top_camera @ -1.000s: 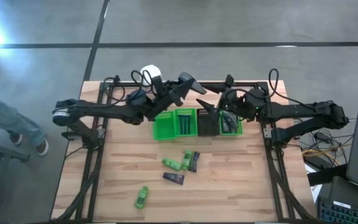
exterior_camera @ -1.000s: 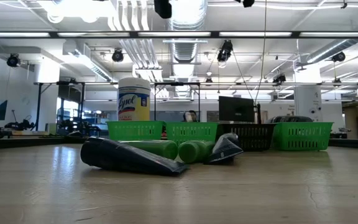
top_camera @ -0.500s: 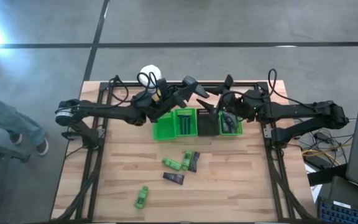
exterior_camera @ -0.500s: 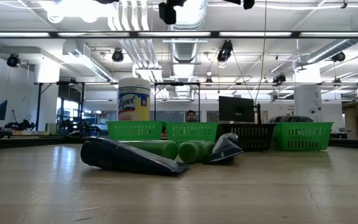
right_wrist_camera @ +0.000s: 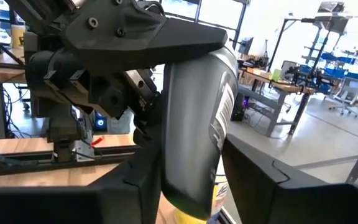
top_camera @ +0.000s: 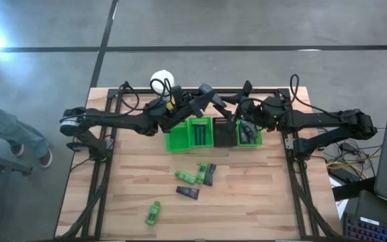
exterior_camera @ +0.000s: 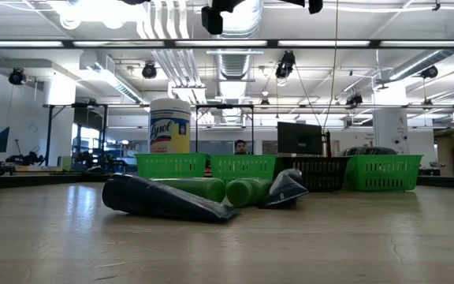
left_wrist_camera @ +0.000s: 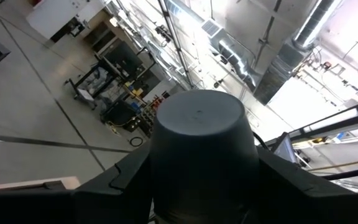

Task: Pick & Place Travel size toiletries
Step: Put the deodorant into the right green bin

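Near the top middle, high view: left gripper [top_camera: 207, 93] clamps one dark grey tube [right_wrist_camera: 194, 143] above the trays [top_camera: 213, 132], right gripper closing on it | lower middle: loose toiletries [top_camera: 195, 178] on the table [top_camera: 261, 195]

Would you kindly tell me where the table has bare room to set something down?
Bare wood runs along both sides of the table and its near-right corner. The middle is crowded with loose toiletries, and the back edge with trays and both arms.

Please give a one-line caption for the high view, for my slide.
Above the trays, the left hand holds a dark grey tube, with the right hand at it.
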### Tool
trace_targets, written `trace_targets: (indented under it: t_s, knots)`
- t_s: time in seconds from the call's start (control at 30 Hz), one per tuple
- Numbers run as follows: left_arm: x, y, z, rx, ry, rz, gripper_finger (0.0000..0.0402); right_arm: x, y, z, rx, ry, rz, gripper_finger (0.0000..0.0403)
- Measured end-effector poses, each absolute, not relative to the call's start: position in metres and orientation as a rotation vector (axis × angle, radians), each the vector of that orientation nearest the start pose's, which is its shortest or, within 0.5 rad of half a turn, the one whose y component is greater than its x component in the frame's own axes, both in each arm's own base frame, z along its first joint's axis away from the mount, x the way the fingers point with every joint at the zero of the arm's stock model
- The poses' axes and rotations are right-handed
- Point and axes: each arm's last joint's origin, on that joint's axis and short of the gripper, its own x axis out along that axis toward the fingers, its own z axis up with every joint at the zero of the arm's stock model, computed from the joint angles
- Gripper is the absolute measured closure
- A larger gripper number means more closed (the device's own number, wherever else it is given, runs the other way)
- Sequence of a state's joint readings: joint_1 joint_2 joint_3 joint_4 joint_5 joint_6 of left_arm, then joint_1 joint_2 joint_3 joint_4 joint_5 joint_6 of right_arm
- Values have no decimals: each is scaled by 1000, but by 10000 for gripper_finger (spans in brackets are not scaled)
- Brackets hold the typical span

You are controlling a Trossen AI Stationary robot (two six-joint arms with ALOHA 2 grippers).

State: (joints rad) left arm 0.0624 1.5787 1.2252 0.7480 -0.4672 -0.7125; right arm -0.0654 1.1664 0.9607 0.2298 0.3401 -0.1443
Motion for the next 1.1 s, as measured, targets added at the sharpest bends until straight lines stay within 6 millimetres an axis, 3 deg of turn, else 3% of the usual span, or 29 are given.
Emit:
trace_targets:
  t_s: [0.23,0.43,0.77,0.9,1.1]
  knots:
    - [358,35,373,-764,-537,384,183,262,-27,354,-119,33,-415,295]
    - [360,34,369,-737,-488,401,175,261,-29,349,-52,74,-476,297]
    - [362,30,353,-670,-284,442,99,251,-40,337,96,172,-690,303]
    - [356,27,350,-622,-178,478,84,230,-40,322,218,340,-756,303]
    - [335,24,349,-563,21,537,85,177,-33,290,498,634,-946,303]
